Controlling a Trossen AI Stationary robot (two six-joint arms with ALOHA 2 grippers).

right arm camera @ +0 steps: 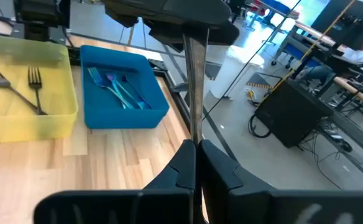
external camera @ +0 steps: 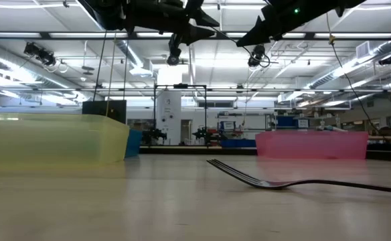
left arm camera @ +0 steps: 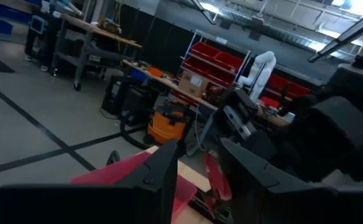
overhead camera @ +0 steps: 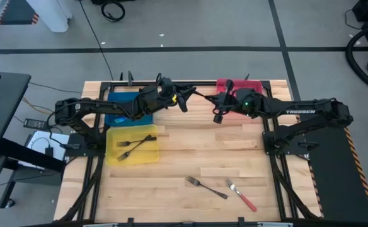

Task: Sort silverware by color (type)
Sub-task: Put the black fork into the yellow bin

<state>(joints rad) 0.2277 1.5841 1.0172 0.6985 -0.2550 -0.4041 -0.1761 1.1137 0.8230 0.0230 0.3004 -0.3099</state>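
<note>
A plain grey fork (right arm camera: 194,87) hangs in the air above the table's far middle, with my right gripper (right arm camera: 197,146) (overhead camera: 217,117) shut on it. The fork sticks out toward my left gripper (overhead camera: 183,104) (right arm camera: 169,15), which faces it from the left. In the left wrist view, my left gripper (left arm camera: 200,155) has its fingers apart. Two grey forks (overhead camera: 133,146) lie in the yellow tray (overhead camera: 111,142). Blue forks (right arm camera: 116,87) lie in the blue tray (right arm camera: 125,118). A grey fork (overhead camera: 206,187) and a red-handled fork (overhead camera: 242,195) lie flat on the table near its front edge. My right gripper pinches one end of the grey fork (right arm camera: 195,138) between its two fingers. The fork runs on from the fingertips along the line they point, toward the table's left, lifted clear of the table. Whether my left gripper touches the fork's far end (right arm camera: 188,40) I cannot tell.
The red tray (overhead camera: 254,85) stands at the far right, just behind my right arm. The blue and yellow trays stand at the left, under and in front of my left arm. Bare wood lies between the trays and the two loose forks.
</note>
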